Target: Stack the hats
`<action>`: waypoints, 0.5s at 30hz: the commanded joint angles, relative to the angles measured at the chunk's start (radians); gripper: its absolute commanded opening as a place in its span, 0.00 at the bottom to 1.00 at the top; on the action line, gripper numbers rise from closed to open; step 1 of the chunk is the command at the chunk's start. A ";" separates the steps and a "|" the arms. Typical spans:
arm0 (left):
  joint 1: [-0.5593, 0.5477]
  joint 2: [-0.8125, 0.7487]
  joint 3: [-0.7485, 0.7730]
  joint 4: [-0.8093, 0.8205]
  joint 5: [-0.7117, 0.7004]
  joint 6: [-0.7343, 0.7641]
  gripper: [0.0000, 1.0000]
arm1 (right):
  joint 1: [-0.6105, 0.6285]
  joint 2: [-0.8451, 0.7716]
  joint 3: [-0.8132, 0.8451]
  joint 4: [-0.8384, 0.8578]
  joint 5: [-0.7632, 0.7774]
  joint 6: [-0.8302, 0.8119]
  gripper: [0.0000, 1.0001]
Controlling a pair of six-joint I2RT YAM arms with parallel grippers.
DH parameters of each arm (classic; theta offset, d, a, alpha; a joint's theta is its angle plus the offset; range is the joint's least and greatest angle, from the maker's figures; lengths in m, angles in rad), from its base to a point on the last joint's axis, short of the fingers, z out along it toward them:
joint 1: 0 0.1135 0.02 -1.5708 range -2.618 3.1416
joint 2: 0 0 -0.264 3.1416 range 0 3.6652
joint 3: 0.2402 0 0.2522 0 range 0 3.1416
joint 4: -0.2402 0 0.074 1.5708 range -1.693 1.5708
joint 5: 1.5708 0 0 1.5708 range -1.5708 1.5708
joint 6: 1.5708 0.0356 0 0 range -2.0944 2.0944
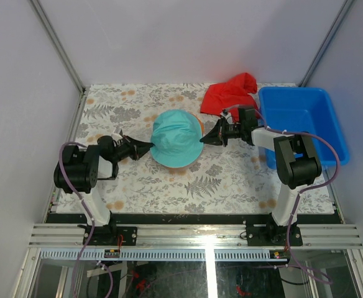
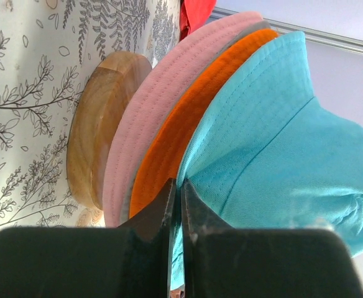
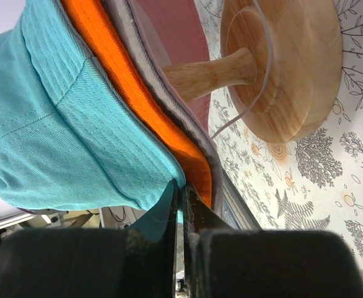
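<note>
Teal hat (image 1: 176, 138) sits on top of the pile, mid-table, draped over the other hats on the wooden stand (image 2: 101, 124). Order under it, from the wrist views: orange hat (image 2: 188, 124), a thin sliver of grey hat (image 3: 127, 31), then pink hat (image 2: 163, 93) nearest the stand. All four are nested and the brims look roughly lined up.

Left hand (image 1: 149, 148) is clenched on the teal brim at the hat's left edge, with teal fabric showing between its fingers in the left wrist view. Right hand (image 1: 204, 139) pinches the teal brim on the opposite edge in the same way.

Key relation: the hat lies between the two hands, each hand points inward at it, and the line between the grips runs left to right across the table (image 1: 231, 180). Neither arm is nearer, since both are touching it.

The stack looks essentially complete. Likely next is to let go and pull each hand outward along that same line. The risk is dragging the teal brim and tugging the pile off centre. Red cloth (image 1: 231, 92) and blue bin (image 1: 306, 118) are behind on the right, clear of the stack.
</note>
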 commanded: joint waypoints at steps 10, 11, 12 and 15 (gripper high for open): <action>-0.002 -0.092 0.240 -0.567 -0.066 0.227 0.12 | 0.071 0.031 -0.087 -0.152 0.162 -0.064 0.00; -0.002 -0.092 0.237 -0.567 -0.066 0.227 0.14 | 0.079 0.033 -0.084 -0.151 0.164 -0.060 0.00; -0.002 -0.090 0.234 -0.565 -0.067 0.228 0.15 | 0.086 0.035 -0.080 -0.151 0.167 -0.057 0.00; -0.001 -0.067 0.231 -0.570 -0.067 0.239 0.09 | 0.096 0.033 -0.070 -0.155 0.177 -0.051 0.00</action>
